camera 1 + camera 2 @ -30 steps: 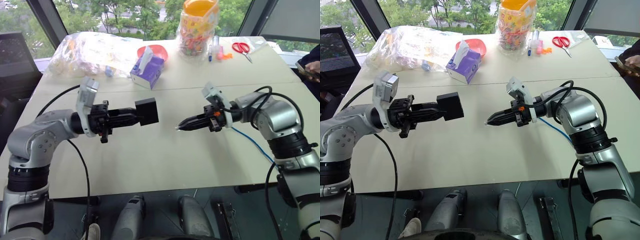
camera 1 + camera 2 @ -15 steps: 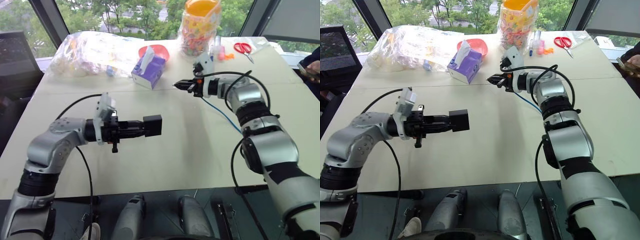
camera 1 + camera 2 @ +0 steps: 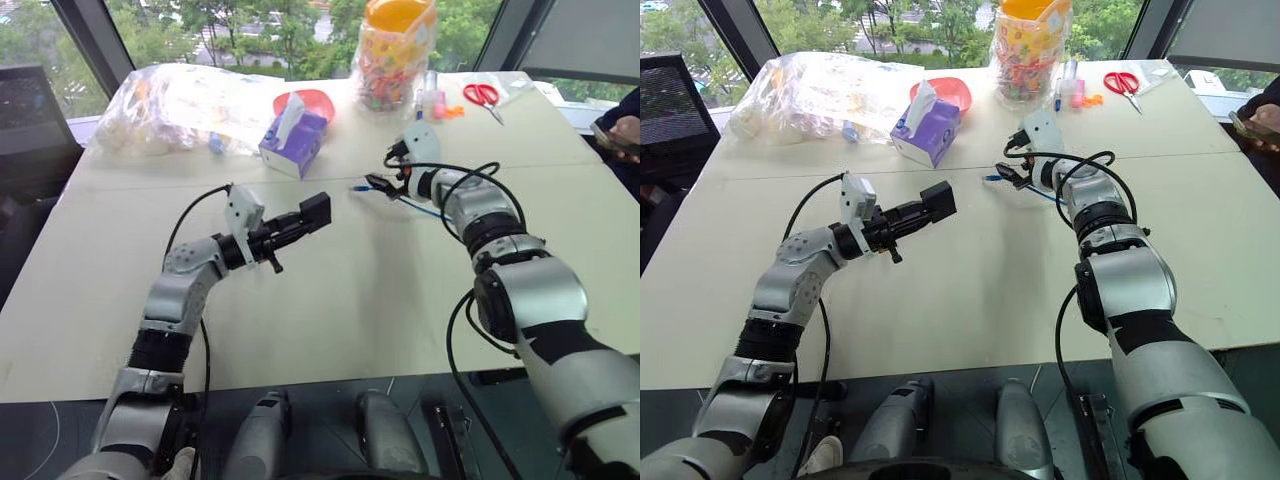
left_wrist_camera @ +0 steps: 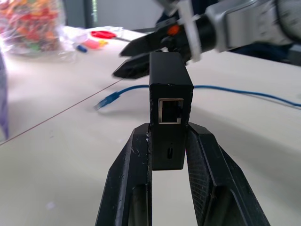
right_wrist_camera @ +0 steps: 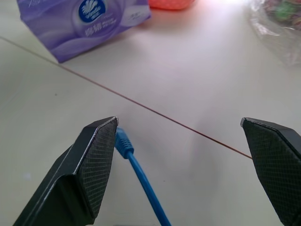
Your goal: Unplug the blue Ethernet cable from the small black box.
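Matt black plastic small black box [image 4: 170, 101] with a metal-lined port, clamped between textured rubbery left gripper [image 4: 168, 176] pads, smooth blue Ethernet cable [image 5: 141, 183] by the right gripper [image 5: 188, 167], glossy purple tissue box [image 5: 82, 23] beyond, smooth matt table [image 5: 197, 75].

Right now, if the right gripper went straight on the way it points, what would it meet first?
Probably the table top: the open right gripper angles down over the blue Ethernet cable's loose plug. Beyond lies the purple tissue box, though depth is unclear.
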### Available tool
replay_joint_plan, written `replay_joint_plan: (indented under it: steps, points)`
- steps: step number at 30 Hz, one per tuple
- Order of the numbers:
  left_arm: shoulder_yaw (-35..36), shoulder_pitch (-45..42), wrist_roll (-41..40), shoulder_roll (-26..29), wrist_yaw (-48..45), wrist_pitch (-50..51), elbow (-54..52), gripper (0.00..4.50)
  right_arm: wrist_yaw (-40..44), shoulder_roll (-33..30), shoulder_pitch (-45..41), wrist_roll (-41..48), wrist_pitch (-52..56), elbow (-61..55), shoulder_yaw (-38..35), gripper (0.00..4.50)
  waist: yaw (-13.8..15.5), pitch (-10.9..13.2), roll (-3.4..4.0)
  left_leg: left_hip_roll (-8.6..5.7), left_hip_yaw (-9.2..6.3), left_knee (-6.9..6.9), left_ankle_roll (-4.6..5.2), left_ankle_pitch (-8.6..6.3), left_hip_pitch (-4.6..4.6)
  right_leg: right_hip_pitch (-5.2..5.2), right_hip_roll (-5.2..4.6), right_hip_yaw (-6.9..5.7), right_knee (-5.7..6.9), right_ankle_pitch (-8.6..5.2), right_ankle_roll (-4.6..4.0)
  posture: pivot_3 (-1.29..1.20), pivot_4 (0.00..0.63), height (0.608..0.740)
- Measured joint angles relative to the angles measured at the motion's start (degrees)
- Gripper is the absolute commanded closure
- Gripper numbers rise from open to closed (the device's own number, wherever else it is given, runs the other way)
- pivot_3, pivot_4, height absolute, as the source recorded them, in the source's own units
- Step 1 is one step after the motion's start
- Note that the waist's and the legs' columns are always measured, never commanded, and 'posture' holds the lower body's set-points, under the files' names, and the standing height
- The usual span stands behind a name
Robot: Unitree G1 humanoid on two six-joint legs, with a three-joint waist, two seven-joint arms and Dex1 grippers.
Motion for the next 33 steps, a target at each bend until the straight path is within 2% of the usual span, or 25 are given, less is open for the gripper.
replay_joint_plan:
  steps: [3,6,7,9,11,13,15,17,22,25,29,33]
  points:
    - [0.00,-0.11,0.62,-0.37,0.05,-0.95,0.41,4.03,0.26,-0.01,0.01,0.01,0.69,-0.29,-0.89,0.11,-0.07,0.00,0.00,0.00,0.00,0.00,0.00,0.00,0.01,0.00,0.00,0.00,0.02,0.00,0.00,0.00,0.150,0.728]
    - [-0.01,-3.28,2.53,-2.79,1.54,-4.53,6.04,4.03,1.09,-1.08,2.92,1.44,3.18,-6.32,-3.08,0.11,0.42,0.00,0.02,-0.03,-0.03,0.11,0.01,0.00,0.02,0.09,0.00,-0.02,0.03,0.00,0.02,0.00,0.150,0.728]
    - [-0.15,-4.68,3.44,-4.11,2.54,-6.19,9.23,4.03,0.78,-1.82,6.33,2.98,6.82,-13.94,-4.38,0.11,0.60,-0.03,-0.03,-0.04,-0.05,0.12,0.01,0.00,0.02,0.14,0.00,-0.02,-0.02,0.02,0.07,0.00,0.150,0.728]
    - [0.34,-8.30,5.41,-7.60,6.28,-10.42,19.04,4.03,-1.68,-2.11,22.64,9.81,19.51,-45.11,-8.98,0.11,2.18,-0.12,-0.07,-0.08,-0.34,0.21,0.10,-0.07,-0.01,0.31,-0.04,-0.17,-0.05,-0.06,0.23,0.00,0.150,0.728]
    - [1.22,-9.81,6.79,-8.62,8.65,-13.57,27.02,4.03,-4.26,-0.45,34.82,14.67,30.35,-64.41,-9.82,0.11,1.94,-0.11,-0.05,-0.15,-0.26,0.17,0.16,-0.12,-0.04,0.21,-0.10,-0.08,-0.03,-0.10,0.29,0.00,0.150,0.728]
    - [1.98,-10.62,7.56,-9.45,9.52,-16.73,32.00,4.03,-6.96,1.01,41.73,17.54,38.47,-73.58,-9.85,0.11,1.38,-0.05,0.05,-0.15,-0.08,0.20,0.18,-0.12,-0.08,0.08,-0.11,0.03,0.00,-0.10,0.29,0.00,0.150,0.728]
    - [1.95,-12.44,8.54,-9.92,9.68,-19.29,35.88,4.03,-9.71,1.28,44.31,19.10,44.13,-80.82,-10.52,0.11,1.47,-0.03,0.08,-0.11,-0.04,0.28,0.17,-0.10,-0.03,0.11,-0.10,0.02,0.00,-0.01,0.19,0.00,0.150,0.728]
    - [2.00,-12.86,8.79,-10.15,9.38,-20.84,37.84,3.02,-10.92,1.17,44.36,20.17,46.33,-85.76,-11.08,0.00,1.51,-0.05,0.07,-0.07,-0.05,0.33,0.18,-0.09,0.10,0.27,-0.07,-0.02,-0.04,0.00,0.10,0.00,0.150,0.728]
    - [2.43,-12.74,8.83,-10.04,8.00,-22.49,39.32,1.12,-12.22,0.63,46.39,21.74,49.89,-89.64,-11.58,0.00,1.88,-0.09,0.01,-0.06,-0.08,0.44,0.19,-0.08,0.11,0.40,-0.08,-0.08,-0.10,-0.03,-0.17,0.00,0.150,0.728]
    - [2.42,-11.70,8.89,-8.76,7.04,-22.85,38.09,0.01,-11.50,-0.64,46.03,22.48,50.46,-89.57,-11.54,0.00,1.51,-0.09,0.02,-0.04,-0.07,0.41,0.19,-0.08,0.11,0.35,-0.07,-0.07,-0.09,0.07,0.05,0.00,0.150,0.728]
    - [2.54,-8.48,8.75,-6.60,6.36,-21.61,33.26,0.01,-9.79,-2.82,45.08,22.72,50.19,-89.31,-11.38,0.00,1.31,-0.10,0.03,0.01,-0.07,0.30,0.19,-0.08,0.12,0.28,-0.02,-0.08,-0.06,0.07,0.09,0.00,0.150,0.728]
    - [3.77,-1.82,7.12,-3.05,6.82,-14.49,21.59,0.01,-5.17,-6.41,45.16,24.31,50.29,-89.31,-9.84,0.00,1.21,-0.09,0.04,0.01,-0.07,0.29,0.19,-0.08,0.08,0.26,-0.03,-0.08,-0.07,0.06,0.08,0.00,0.150,0.728]
